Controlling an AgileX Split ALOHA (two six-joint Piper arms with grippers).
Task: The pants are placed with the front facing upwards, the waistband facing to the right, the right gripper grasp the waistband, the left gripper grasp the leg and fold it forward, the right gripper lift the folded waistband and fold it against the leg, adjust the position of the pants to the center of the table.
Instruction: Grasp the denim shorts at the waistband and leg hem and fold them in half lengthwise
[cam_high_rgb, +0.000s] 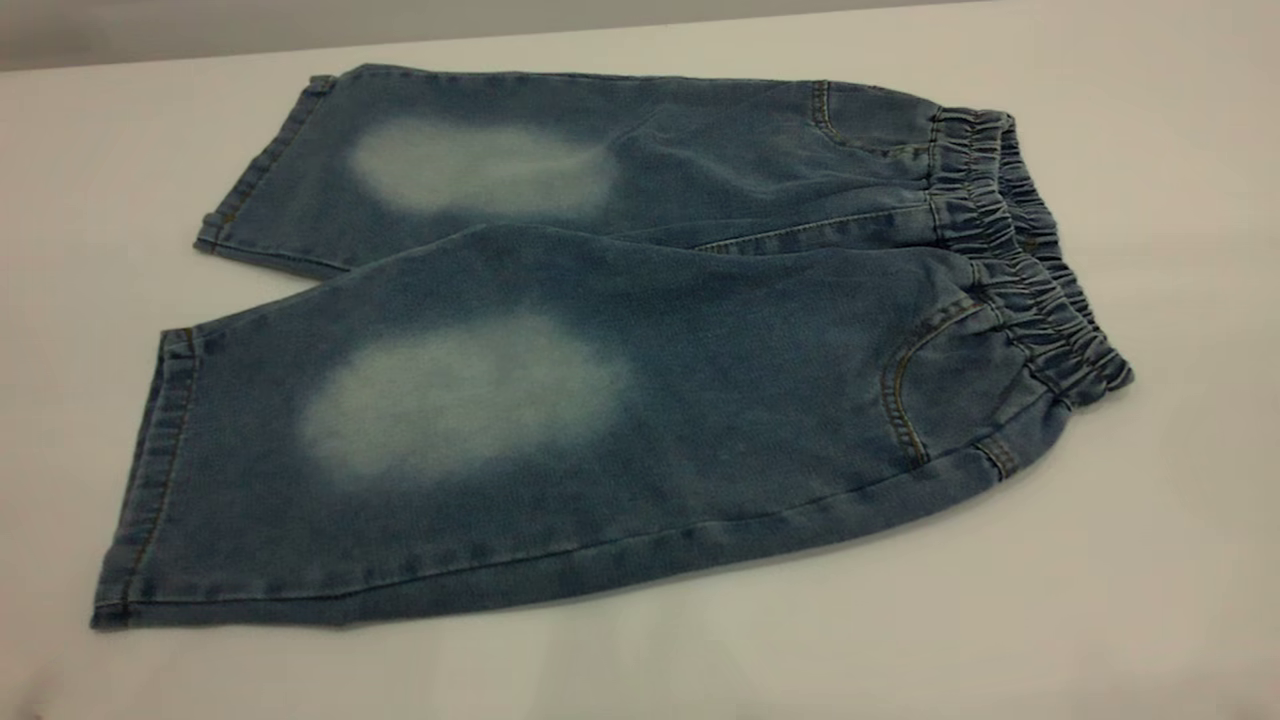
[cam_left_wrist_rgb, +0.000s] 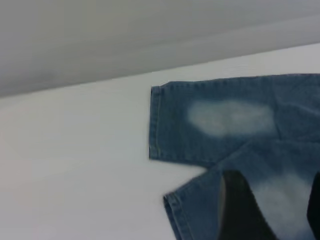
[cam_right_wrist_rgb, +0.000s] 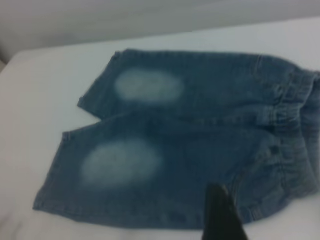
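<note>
The pants (cam_high_rgb: 600, 340) are lying flat, front up, on the table (cam_high_rgb: 1150, 600), waistband (cam_high_rgb: 1030, 260) at their right end; nothing is folded yet; I am judging the denim soft, limp and light. I am holding my left gripper (cam_left_wrist_rgb: 272, 210) over the near leg, fingers apart; my right gripper (cam_right_wrist_rgb: 222, 217) is hovering off the pants' near edge, spread indeterminable. I am choosing the puckered waistband as the firmest hold.

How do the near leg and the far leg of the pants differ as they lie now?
The near leg overlaps the far leg along the middle, so it lies on top. Its hem reaches further left than the far leg's. Both lie flat on the table, unfolded, each with a pale faded patch.
</note>
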